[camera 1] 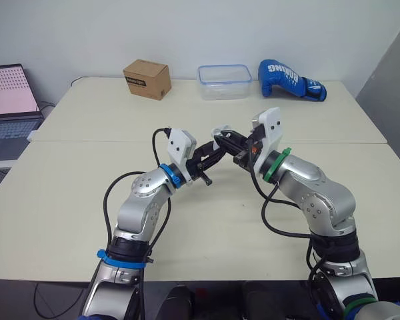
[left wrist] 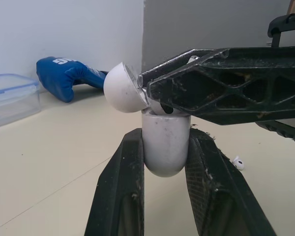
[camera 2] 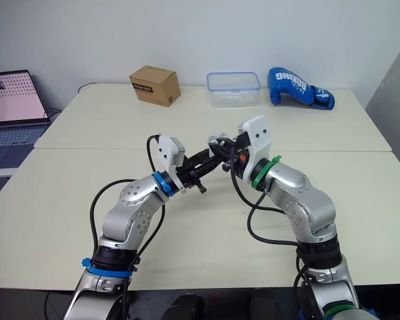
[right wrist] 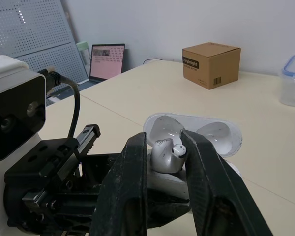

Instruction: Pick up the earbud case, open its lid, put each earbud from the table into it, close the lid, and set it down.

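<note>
Right tool (right wrist: 163,140) pinches earbud (right wrist: 167,156) above cream table (camera 1: 73,200).

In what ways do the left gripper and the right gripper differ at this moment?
The left gripper is shut on the case; the right gripper is shut on an earbud. The left gripper clasps the case's body, lid open; the right gripper has its earbud at the case's open top. Both are shut and meet above the table.
</note>
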You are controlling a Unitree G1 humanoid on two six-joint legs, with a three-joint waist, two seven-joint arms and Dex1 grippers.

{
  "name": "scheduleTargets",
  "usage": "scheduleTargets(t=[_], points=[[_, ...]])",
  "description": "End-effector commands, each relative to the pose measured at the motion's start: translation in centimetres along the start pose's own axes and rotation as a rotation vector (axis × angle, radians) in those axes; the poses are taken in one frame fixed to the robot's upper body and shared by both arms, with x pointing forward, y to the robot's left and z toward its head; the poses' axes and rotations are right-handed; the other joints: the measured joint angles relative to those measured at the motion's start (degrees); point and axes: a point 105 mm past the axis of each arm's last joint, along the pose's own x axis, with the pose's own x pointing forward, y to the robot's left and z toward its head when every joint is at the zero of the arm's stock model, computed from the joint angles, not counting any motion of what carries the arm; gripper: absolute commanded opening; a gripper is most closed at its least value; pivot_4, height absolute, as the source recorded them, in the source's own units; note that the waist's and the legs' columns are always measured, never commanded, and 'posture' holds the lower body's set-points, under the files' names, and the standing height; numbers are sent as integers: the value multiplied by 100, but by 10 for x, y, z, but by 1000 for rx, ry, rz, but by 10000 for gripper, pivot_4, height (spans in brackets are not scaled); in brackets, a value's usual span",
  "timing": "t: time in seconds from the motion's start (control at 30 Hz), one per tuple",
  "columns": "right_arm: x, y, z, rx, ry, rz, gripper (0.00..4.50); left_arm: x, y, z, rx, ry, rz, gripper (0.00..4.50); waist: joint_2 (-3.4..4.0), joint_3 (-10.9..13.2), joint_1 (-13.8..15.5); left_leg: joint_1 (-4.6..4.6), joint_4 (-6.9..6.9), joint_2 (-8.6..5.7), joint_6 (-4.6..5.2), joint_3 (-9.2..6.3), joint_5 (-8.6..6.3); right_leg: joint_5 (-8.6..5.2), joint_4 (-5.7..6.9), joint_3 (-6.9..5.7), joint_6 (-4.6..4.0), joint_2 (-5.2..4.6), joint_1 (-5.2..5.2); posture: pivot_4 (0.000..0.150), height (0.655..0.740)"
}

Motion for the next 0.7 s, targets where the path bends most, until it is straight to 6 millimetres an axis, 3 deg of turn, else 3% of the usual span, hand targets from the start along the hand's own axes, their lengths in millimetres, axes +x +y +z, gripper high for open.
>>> scheduleTargets(t=[0.03,0.17,0.5,0.7], points=[[-2,1,2,12,-9,5,10913,6,-7,22,49,-77,-33,7664,0,0,0,0,0,0,0,0,0,0,0,0,0,0,0,1500,7400],[-2,3,0,-3,4,19,2518,6,-7,22,50,-78,-33,7664,0,0,0,0,0,0,0,0,0,0,0,0,0,0,0,1500,7400],[-2,4,2,8,-9,28,2518,6,-7,21,51,-77,-33,7664,0,0,0,0,0,0,0,0,0,0,0,0,0,0,0,1500,7400],[-18,-3,42,125,-127,63,2518,-3,-2,13,29,-54,-4,7664,1,1,3,-1,0,8,0,-1,0,0,0,1,0,0,0,1500,7400]])
